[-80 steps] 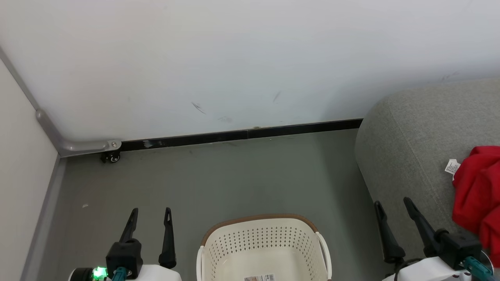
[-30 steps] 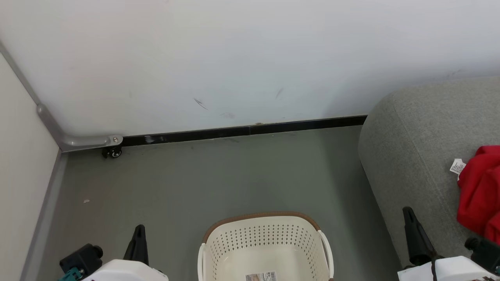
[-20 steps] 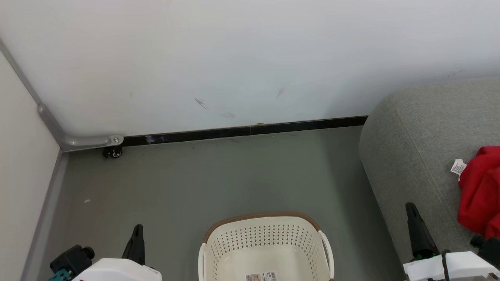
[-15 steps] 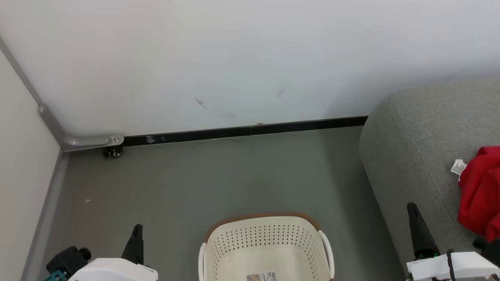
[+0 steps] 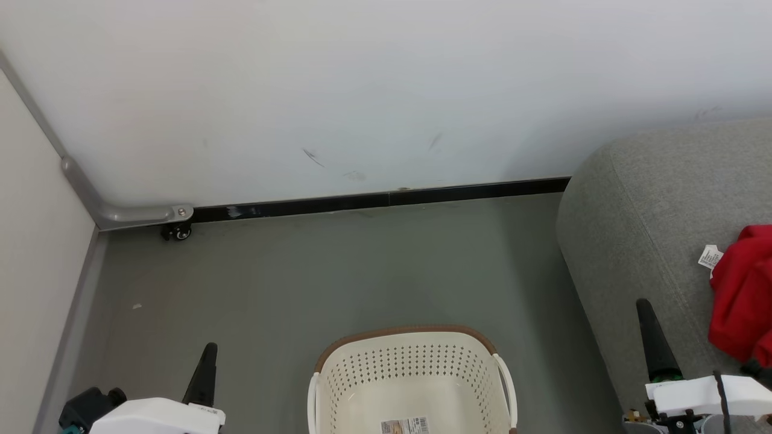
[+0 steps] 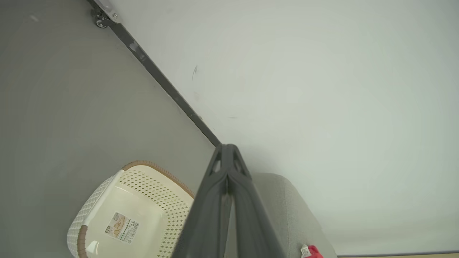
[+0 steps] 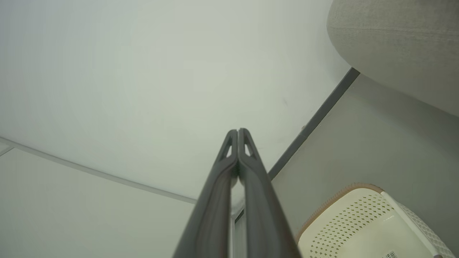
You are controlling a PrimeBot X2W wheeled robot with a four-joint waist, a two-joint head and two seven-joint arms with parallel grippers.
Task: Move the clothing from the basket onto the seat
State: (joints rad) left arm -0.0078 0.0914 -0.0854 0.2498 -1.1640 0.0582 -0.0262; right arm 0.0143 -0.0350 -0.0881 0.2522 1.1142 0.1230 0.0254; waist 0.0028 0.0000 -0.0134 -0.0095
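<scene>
Head view: the basket (image 5: 410, 361) sits between the left gripper (image 5: 208, 358) and right gripper (image 5: 649, 319); the clothing (image 5: 742, 289) lies on the seat (image 5: 651, 211), right of the right gripper

Left wrist view: fingers (image 6: 211, 200) pressed together, basket at their lower left, clothing lower right

Right wrist view: fingers (image 7: 215, 200) pressed together, basket lower right, seat upper right

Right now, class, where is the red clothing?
In the head view, the clothing lies at the right edge on the grey seat, right of the basket.

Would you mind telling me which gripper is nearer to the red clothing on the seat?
Right. The right gripper sits just left of the clothing, by the seat; the left gripper is far across, on the basket's other side.
</scene>
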